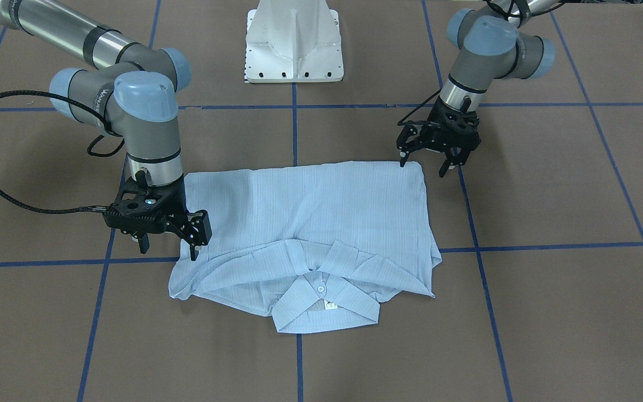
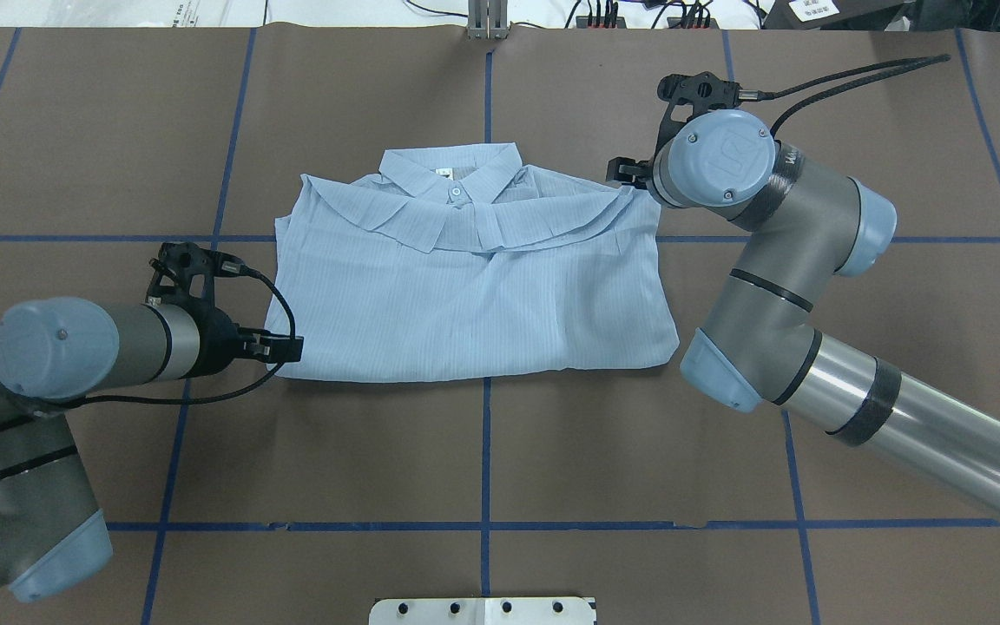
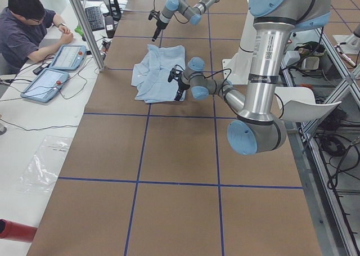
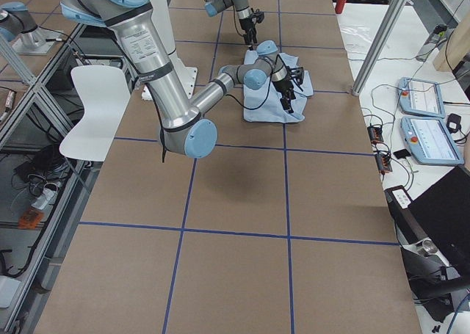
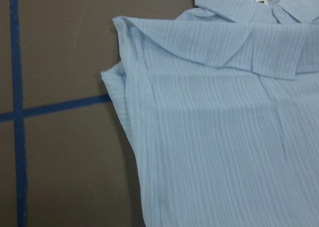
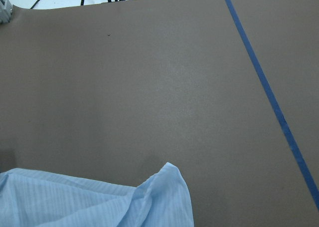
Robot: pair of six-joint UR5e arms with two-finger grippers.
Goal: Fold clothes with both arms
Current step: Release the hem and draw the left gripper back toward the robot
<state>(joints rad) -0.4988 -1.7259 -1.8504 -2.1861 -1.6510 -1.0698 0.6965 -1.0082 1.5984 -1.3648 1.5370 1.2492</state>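
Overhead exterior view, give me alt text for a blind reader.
A folded light blue collared shirt lies on a brown table gridded with blue tape, collar farthest from the robot. The left gripper is at its near left corner, the right gripper at its far right corner.

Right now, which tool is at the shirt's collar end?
The right tool, open beside the shoulder edge of the shirt, near the collar. The left tool, also open, is at the opposite hem corner, on the base side.
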